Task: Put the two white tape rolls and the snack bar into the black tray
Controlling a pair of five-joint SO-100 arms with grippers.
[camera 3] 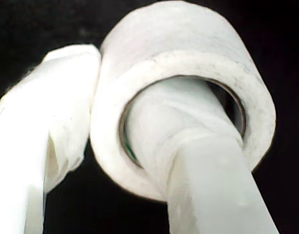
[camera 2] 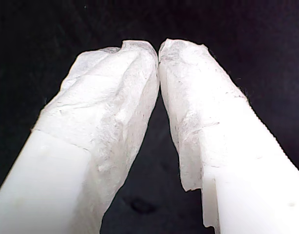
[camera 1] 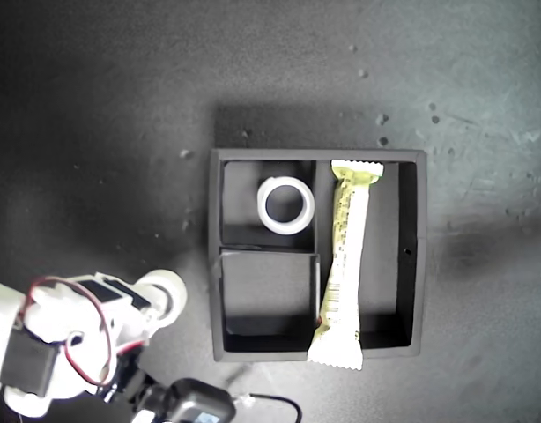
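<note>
Tape rolls: two, one in the black tray (camera 1: 411, 256), one (camera 3: 188, 58) clamped by my second gripper (camera 3: 140, 112).
Snack bar (camera 1: 345, 264): one, in the long section.
My first gripper (camera 2: 158, 53): closed, empty.

Dim, vignetted overhead view; overexposed, blurry wrist views

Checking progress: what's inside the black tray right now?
The black tray holds one white tape roll in a small section, the snack bar in the long section overhanging its wall; the other small section is empty.

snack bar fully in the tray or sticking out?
Sticking out. The snack bar lies in the long section of the black tray, but its crimped end overhangs the tray wall nearest the exterior view's bottom edge.
</note>
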